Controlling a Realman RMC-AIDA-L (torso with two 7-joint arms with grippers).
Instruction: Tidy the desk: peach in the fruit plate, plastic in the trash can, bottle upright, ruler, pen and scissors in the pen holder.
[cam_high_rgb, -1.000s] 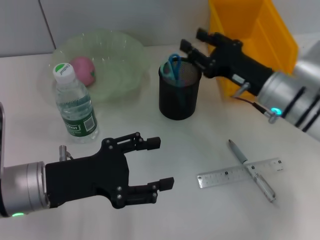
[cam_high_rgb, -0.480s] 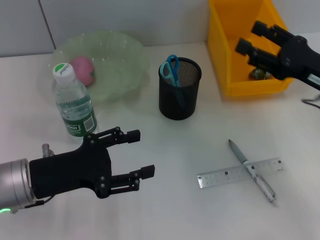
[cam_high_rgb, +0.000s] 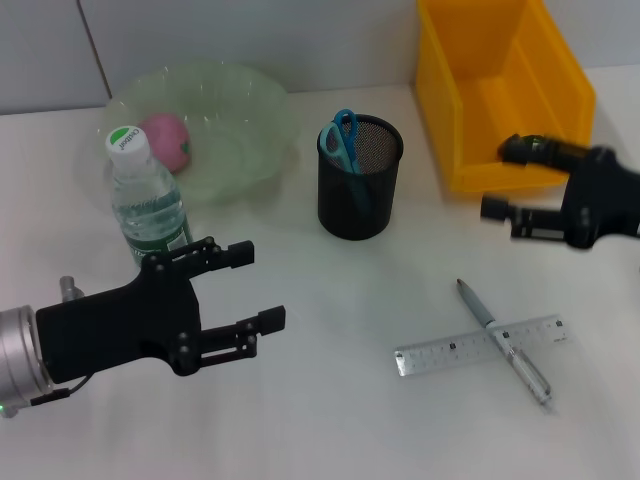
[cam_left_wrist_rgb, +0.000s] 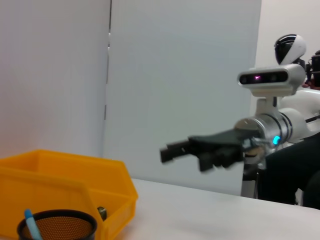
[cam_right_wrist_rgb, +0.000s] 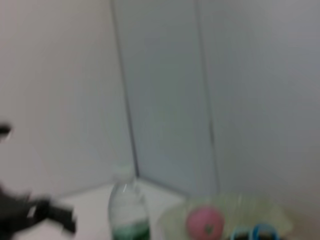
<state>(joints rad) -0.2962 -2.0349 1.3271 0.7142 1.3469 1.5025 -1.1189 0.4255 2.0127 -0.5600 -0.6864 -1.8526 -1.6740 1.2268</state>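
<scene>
Left gripper (cam_high_rgb: 250, 285) hangs well above the desk (cam_high_rgb: 330, 410) at the near left, just in front of the bottle (cam_high_rgb: 148, 205), fingers spread wide, nothing between them. Right gripper (cam_high_rgb: 505, 180) is at the right side, in front of the yellow bin (cam_high_rgb: 500, 90) and above the desk, fingers apart and empty; it also shows far off in the left wrist view (cam_left_wrist_rgb: 175, 148).

Bottle stands upright, green cap on top, next to the clear plate (cam_high_rgb: 225, 130). Pink peach (cam_high_rgb: 168, 140) lies inside the plate, near its left side. Black mesh pen holder (cam_high_rgb: 358, 190) sits mid-desk between plate and bin; blue-handled scissors (cam_high_rgb: 343, 135) stand in it, handles up. Ruler (cam_high_rgb: 480, 345) lies flat on the desk at near right, well apart from the holder. Pen (cam_high_rgb: 502, 340) lies across the ruler, touching it, tip pointing toward the holder. A small dark item shows inside the bin in the left wrist view; can't tell what it is.

Right wrist view shows bottle (cam_right_wrist_rgb: 127, 212), peach (cam_right_wrist_rgb: 205, 224) and plate (cam_right_wrist_rgb: 272, 215), blurred.
</scene>
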